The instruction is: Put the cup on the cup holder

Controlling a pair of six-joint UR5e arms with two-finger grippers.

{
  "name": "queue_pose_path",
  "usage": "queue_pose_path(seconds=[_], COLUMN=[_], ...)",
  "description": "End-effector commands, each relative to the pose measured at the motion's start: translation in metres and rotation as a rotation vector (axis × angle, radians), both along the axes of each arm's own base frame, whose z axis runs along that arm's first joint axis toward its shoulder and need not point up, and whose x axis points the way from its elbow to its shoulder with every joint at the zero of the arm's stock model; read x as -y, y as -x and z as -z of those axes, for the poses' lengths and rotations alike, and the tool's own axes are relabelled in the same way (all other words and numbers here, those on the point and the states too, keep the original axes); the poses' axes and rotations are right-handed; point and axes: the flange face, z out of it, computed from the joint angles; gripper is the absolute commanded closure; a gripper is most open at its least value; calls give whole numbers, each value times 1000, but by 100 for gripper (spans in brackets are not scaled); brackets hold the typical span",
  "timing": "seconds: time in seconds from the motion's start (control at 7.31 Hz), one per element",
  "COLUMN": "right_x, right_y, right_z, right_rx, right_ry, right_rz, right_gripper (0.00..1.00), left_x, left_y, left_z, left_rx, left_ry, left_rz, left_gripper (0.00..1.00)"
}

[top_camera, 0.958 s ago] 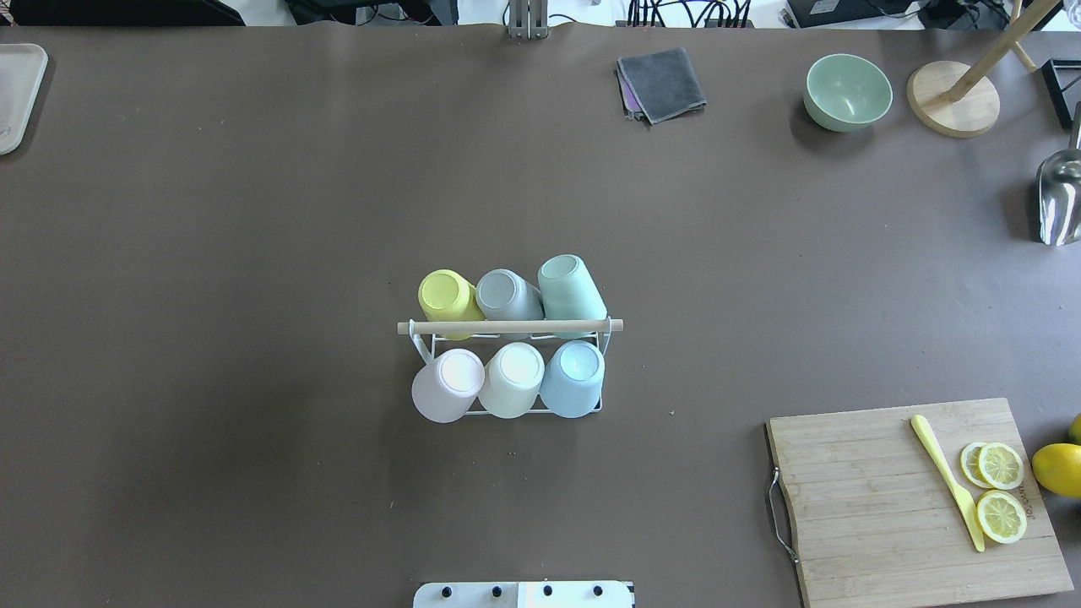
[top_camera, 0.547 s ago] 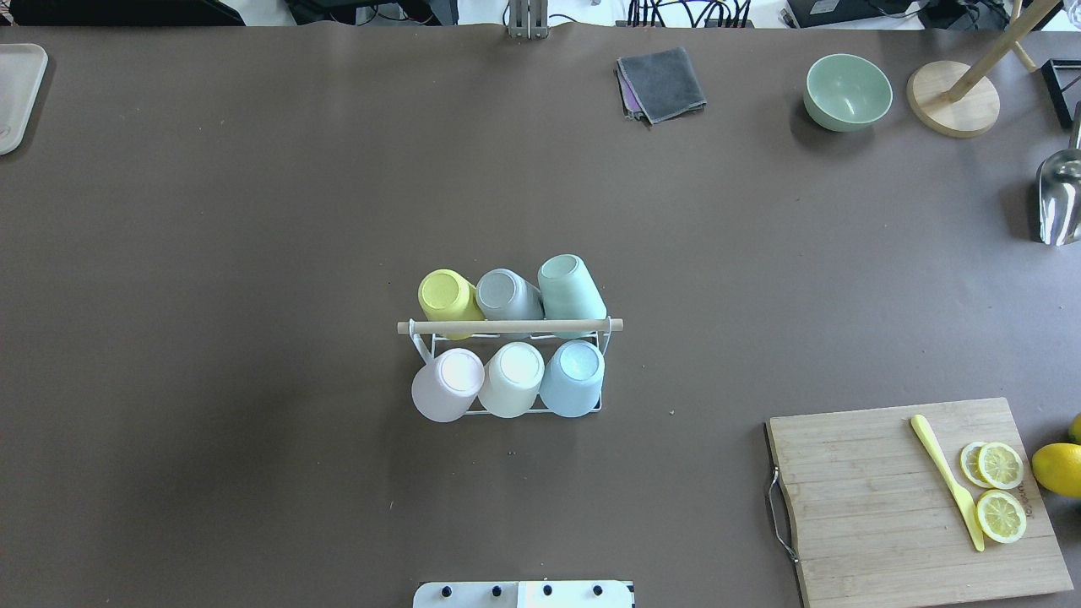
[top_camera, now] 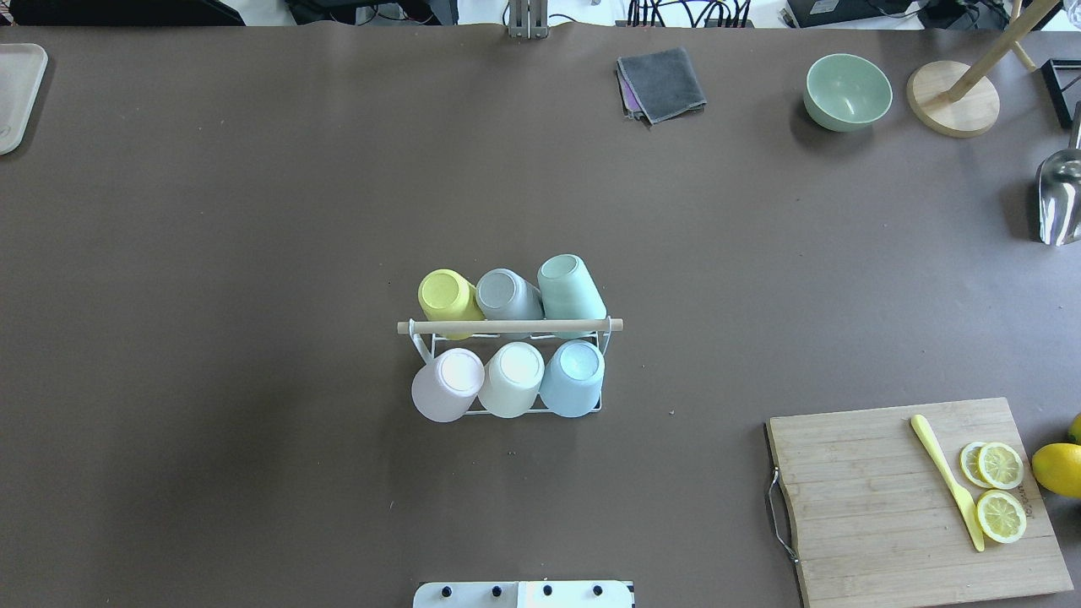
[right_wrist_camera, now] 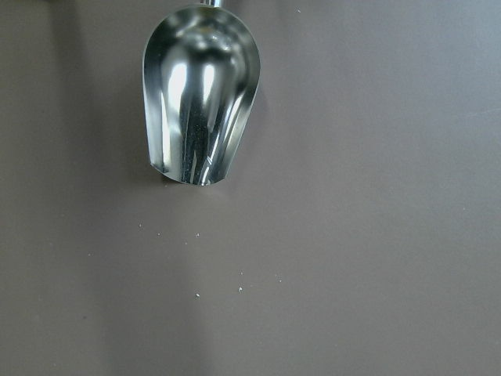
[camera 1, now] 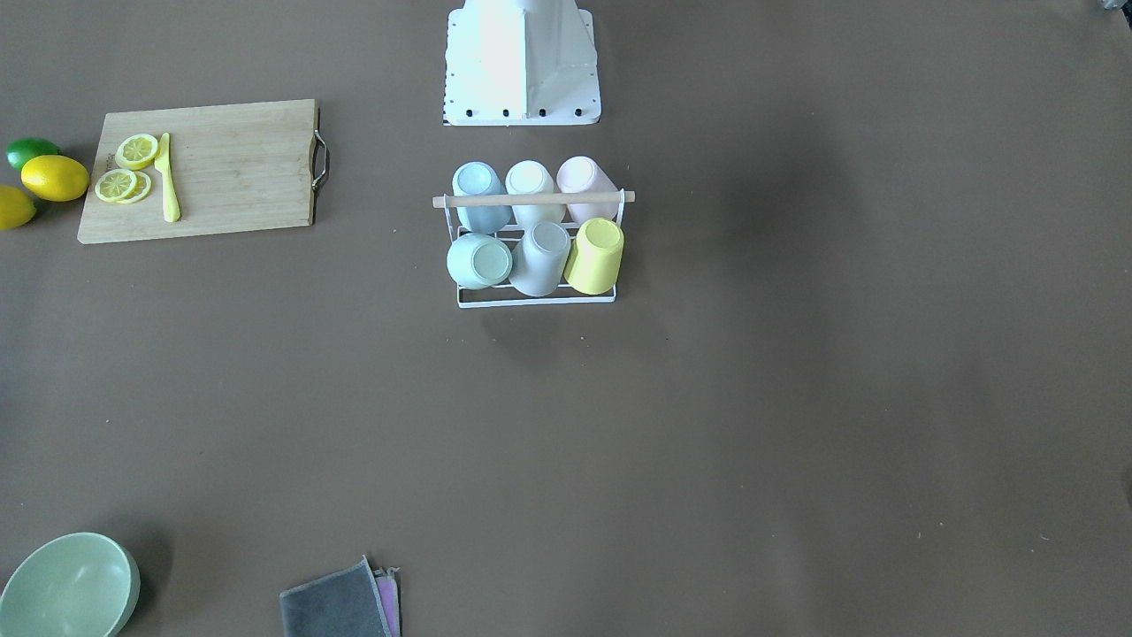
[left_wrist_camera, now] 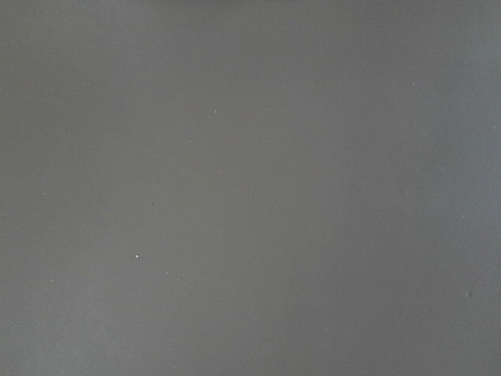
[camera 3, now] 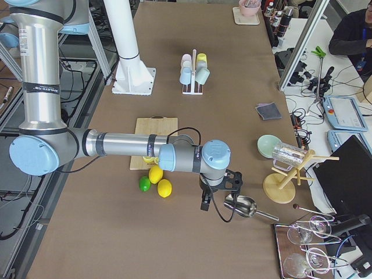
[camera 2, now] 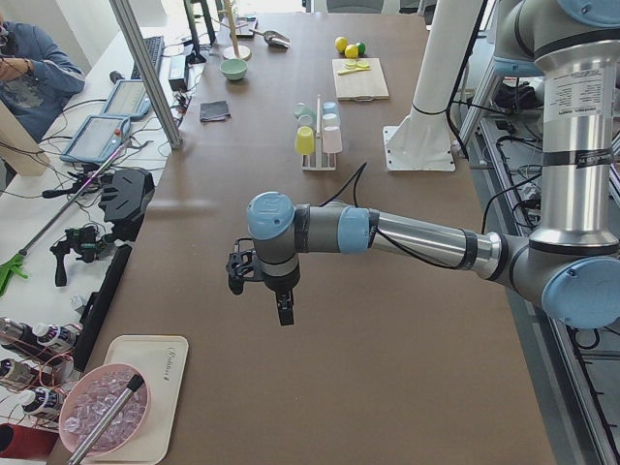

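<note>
The cup holder (top_camera: 510,326), a white wire rack with a wooden rod across its top, stands mid-table, also in the front-facing view (camera 1: 533,199). Several cups sit upside down on its prongs, among them a yellow cup (top_camera: 445,295), a grey cup (top_camera: 504,294) and a pink cup (top_camera: 448,384). My left gripper (camera 2: 283,315) hangs over bare table far to the left of the rack. My right gripper (camera 3: 203,206) hovers far to the right, beside a metal scoop (right_wrist_camera: 200,94). Both show only in side views, so I cannot tell whether they are open or shut.
A cutting board (top_camera: 878,507) with lemon slices and a yellow knife (top_camera: 946,481) lies at the near right. A green bowl (top_camera: 847,91), a grey cloth (top_camera: 661,83) and a wooden stand (top_camera: 953,98) sit along the far edge. Lemons (top_camera: 1057,469) lie at the right edge.
</note>
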Motion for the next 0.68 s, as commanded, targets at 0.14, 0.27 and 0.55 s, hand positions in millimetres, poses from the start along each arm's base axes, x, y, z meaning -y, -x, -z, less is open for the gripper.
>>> queue_pose_path(seconds=[0.14, 0.27, 0.55], right_x=[0, -1, 0], right_y=[1, 1, 1], right_z=[-1, -2, -2], right_rx=[-1, -1, -1], right_ry=[2, 3, 3], right_rz=[2, 3, 3], right_gripper=[0, 0, 0], left_x=[1, 1, 1], left_y=[-1, 0, 1], left_z=[-4, -4, 7], left_rx=[-2, -2, 10], left_ry=[4, 7, -10], left_rz=[0, 2, 8], left_gripper=[1, 1, 1])
